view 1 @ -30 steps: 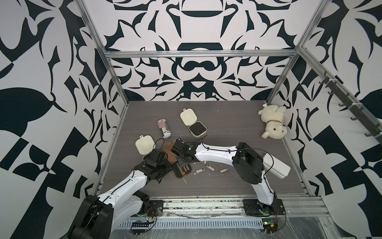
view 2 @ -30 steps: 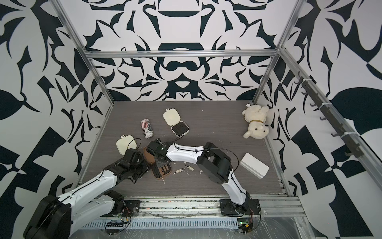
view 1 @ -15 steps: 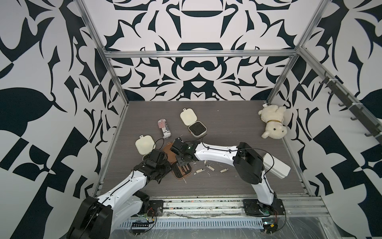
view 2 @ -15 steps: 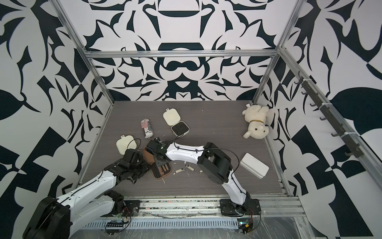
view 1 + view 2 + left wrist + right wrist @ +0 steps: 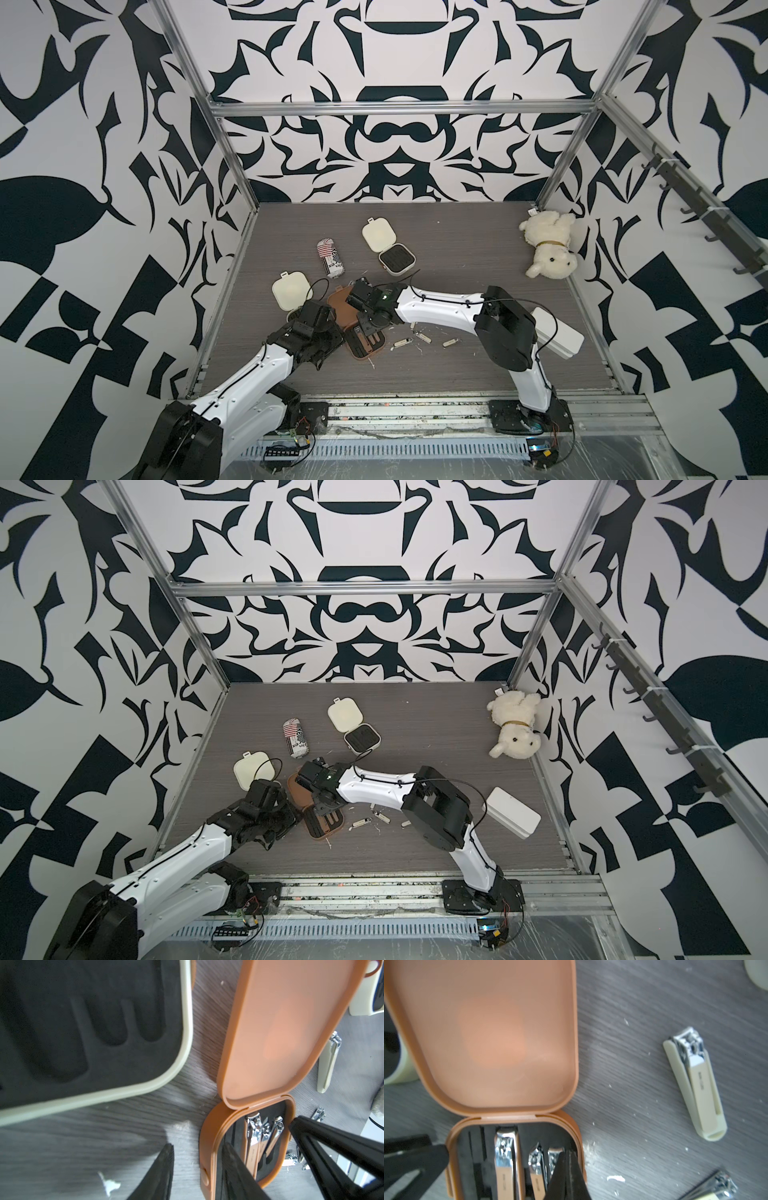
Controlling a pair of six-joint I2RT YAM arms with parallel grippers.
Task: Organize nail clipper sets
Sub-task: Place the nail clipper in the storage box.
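The brown case [image 5: 343, 307] lies open near the front left, with three brown clippers [image 5: 505, 1159] in its black insert. My left gripper [image 5: 198, 1147] is open a little. Its fingers [image 5: 166, 1167] straddle the case's side wall, and a gap shows on the outer side. My right gripper [image 5: 569, 1159] is shut, empty, with its tip over the smallest clipper in the insert; in a top view it [image 5: 370, 332] reaches over the case's base. A cream case [image 5: 397, 259] lies open further back. A second cream case [image 5: 187, 1043] sits beside my left wrist, its slots bare. Loose cream clippers [image 5: 695, 1084] [image 5: 402, 343] lie to the right.
A crushed striped can [image 5: 330, 257] lies behind the brown case. A white plush dog [image 5: 548, 249] sits in the back right corner, and a white box [image 5: 557, 332] lies by the right arm. Small white scraps [image 5: 614, 1178] litter the grey floor.
Both arms stay at the brown case and have hardly moved. No object has shifted.
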